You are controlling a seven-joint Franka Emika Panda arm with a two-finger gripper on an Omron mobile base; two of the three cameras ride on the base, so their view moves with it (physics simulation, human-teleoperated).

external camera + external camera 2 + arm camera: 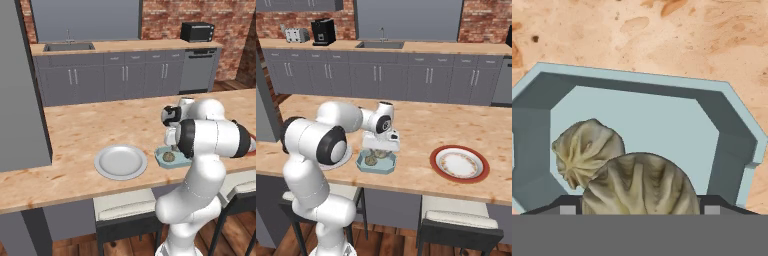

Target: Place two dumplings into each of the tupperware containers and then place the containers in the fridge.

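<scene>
Spotted a stool point(456, 220) tucked under the near edge of the surface point(80, 127). Found the gripper point(378, 149) low over the light blue tupperware container point(362, 165), pointing down into it. Counted two dumplings inside: the near dumpling point(639, 182) right between the widely spread fingertips, the other dumpling point(587, 150) just beside it. Couldn't tell whether the tips actually pinched it or only flanked it. Noticed a plain grey plate point(121, 161) just to the tub's left and a red-rimmed plate point(459, 164) well off to its right. Further back, made out grey cabinets point(376, 75), a sink point(381, 45), a coffee machine point(323, 31) and a microwave point(197, 31).
</scene>
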